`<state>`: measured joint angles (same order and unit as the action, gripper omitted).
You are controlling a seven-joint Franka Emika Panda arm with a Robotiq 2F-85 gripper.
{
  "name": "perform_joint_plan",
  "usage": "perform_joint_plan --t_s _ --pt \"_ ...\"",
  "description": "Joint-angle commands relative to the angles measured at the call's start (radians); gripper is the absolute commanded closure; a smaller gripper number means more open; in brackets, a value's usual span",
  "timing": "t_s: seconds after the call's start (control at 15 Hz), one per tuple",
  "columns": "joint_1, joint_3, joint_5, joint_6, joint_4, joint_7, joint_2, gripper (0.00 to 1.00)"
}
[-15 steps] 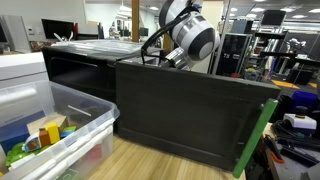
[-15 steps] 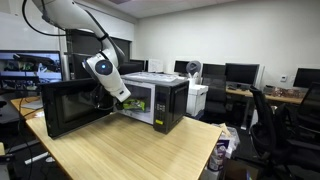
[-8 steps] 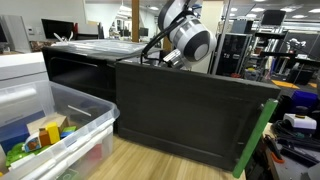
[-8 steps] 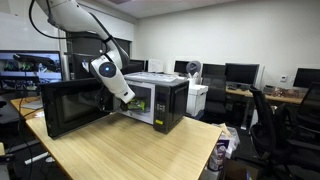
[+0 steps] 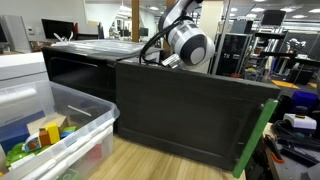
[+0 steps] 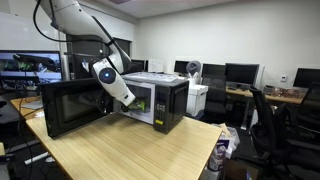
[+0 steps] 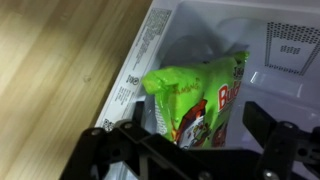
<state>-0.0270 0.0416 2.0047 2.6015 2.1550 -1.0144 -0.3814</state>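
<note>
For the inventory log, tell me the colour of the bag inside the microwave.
The bag is bright green with a red patch; the wrist view shows it best.

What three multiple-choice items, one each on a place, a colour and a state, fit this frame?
1. The snack bag lies: A on top of the microwave; B inside it; C beneath it.
2. The bag is mainly: A green; B blue; C black.
3. The microwave door is: A shut; B missing; C swung open.
Answers: 1 B, the wrist view shows it between the white cavity walls; 2 A, it is bright green with a red label; 3 C, it stands out from the body in both exterior views.
</note>
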Motion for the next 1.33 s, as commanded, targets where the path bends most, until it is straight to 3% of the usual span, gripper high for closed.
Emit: perform_joint_plan --t_s 0.0,0.47,1.27 --pt "0.006 0.007 0.059 -0.028 -0.008 -0.068 -0.022 0.00" --pt "-0.028 0.040 0.131 -0.049 -0.030 -0.103 -0.049 0.00" --pt "-0.051 0.047 0.122 -0.039 -0.059 -0.062 -0.060 0.00"
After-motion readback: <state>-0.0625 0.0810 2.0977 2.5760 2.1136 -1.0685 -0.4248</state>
